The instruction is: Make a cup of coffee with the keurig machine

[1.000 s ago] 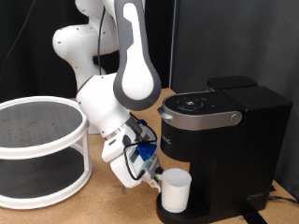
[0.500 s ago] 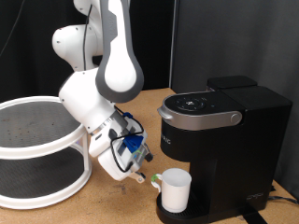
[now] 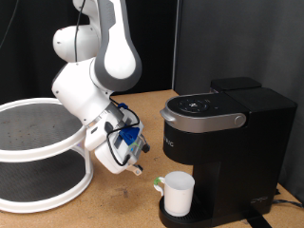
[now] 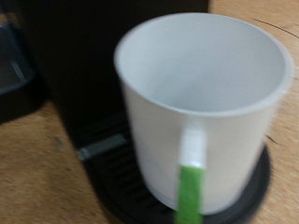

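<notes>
The white cup (image 3: 179, 193) stands upright on the drip plate of the black keurig machine (image 3: 228, 142), under its brew head, with its lid down. My gripper (image 3: 139, 169) hangs to the exterior view's left of the cup, a short gap away, and holds nothing. The wrist view looks straight at the empty cup (image 4: 187, 103) with its handle facing the camera, on the round drip plate (image 4: 257, 187). A green strip (image 4: 191, 191) shows on the handle.
A white two-tier round shelf (image 3: 38, 152) stands on the wooden table at the exterior view's left. The robot's white arm (image 3: 104, 66) rises behind the gripper. A dark curtain hangs behind the machine.
The gripper has drawn back from the cup towards the exterior view's left and slightly up. The cup stays on the drip plate, let go.
</notes>
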